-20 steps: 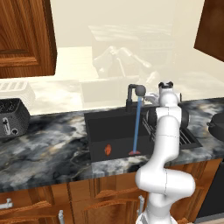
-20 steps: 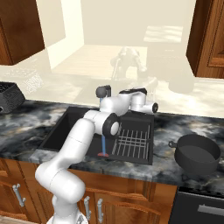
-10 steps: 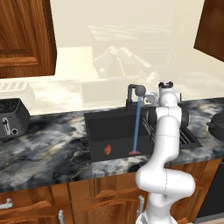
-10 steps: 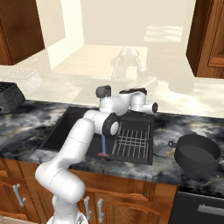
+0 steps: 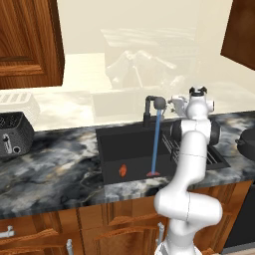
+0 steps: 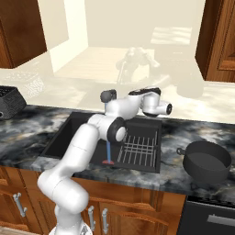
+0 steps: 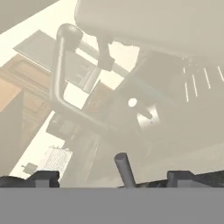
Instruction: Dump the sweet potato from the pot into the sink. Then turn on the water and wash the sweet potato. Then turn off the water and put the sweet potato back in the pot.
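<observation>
Left base view: only the arm has shifted slightly against the earlier frames. Water (image 5: 156, 144) is still running from the faucet (image 5: 152, 107) into the sink (image 5: 112, 149), and the potato (image 5: 122, 171) is lying on the sink floor left of the stream, so the wash step is under way. The gripper (image 5: 175, 103) is sitting just right of the faucet.

Right base view: the arm has shifted slightly at the faucet; the pot (image 6: 206, 160) is waiting on the counter right of the sink.

Hand view: the fingertips (image 7: 43, 177) are standing spread, gripping nothing, with the faucet lever (image 7: 124, 169) rising between them.
</observation>
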### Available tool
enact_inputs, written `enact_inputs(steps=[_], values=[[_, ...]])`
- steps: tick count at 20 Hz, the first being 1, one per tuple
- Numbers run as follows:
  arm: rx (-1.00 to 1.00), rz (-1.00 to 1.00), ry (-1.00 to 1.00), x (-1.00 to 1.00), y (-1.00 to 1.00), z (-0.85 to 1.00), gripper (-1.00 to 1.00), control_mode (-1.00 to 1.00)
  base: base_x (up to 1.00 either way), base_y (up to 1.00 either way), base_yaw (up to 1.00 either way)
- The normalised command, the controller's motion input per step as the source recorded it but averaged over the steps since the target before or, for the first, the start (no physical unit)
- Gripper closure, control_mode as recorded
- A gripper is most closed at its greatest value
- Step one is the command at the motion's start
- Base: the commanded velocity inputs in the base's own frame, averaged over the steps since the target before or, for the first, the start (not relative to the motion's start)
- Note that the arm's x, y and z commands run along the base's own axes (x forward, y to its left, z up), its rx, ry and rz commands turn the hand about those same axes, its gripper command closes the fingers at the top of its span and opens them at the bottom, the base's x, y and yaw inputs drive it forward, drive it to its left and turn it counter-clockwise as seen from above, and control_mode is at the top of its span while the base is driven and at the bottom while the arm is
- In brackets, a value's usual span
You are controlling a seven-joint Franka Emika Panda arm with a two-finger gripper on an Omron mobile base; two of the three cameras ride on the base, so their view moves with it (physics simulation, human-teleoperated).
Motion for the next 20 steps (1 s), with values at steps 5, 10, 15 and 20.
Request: enact_inputs(steps=[5, 10, 15, 20], values=[[0.05, 0.0, 0.01, -0.32, 0.0, 0.21, -1.0, -1.0, 0.0, 0.0, 0.0], [0.0, -0.01, 0.1, -0.17, 0.0, -0.1, -1.0, -1.0, 0.0, 0.0, 0.0], [0.0, -0.02, 0.09, -0.1, 0.0, -0.14, -1.0, -1.0, 0.0, 0.0, 0.0], [0.0, -0.01, 0.07, -0.07, -0.02, -0.22, -1.0, -1.0, 0.0, 0.0, 0.0]])
